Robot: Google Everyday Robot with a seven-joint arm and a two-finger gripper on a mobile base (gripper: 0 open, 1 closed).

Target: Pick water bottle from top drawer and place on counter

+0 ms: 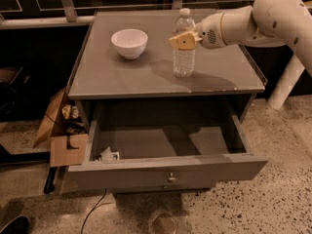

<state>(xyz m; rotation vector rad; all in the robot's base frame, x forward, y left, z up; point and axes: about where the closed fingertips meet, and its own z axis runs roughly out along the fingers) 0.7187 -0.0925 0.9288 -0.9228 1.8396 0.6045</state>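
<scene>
The water bottle (184, 57) stands upright on the counter (122, 79), right of centre, with its white cap on. My gripper (185, 40) reaches in from the right on a white arm (263, 18). Its tan fingers (183, 41) are closed around the bottle's upper body. The top drawer (146, 172) is pulled wide open below the counter, its small metal knob (171, 178) facing me. The drawer holds only a small crumpled white scrap (109, 155) at its front left corner.
A white bowl (129, 43) sits on the counter to the left of the bottle. An open cardboard box (61, 135) lies on the floor left of the cabinet. A white post (286, 84) stands at the right. A cable (92, 211) runs along the speckled floor.
</scene>
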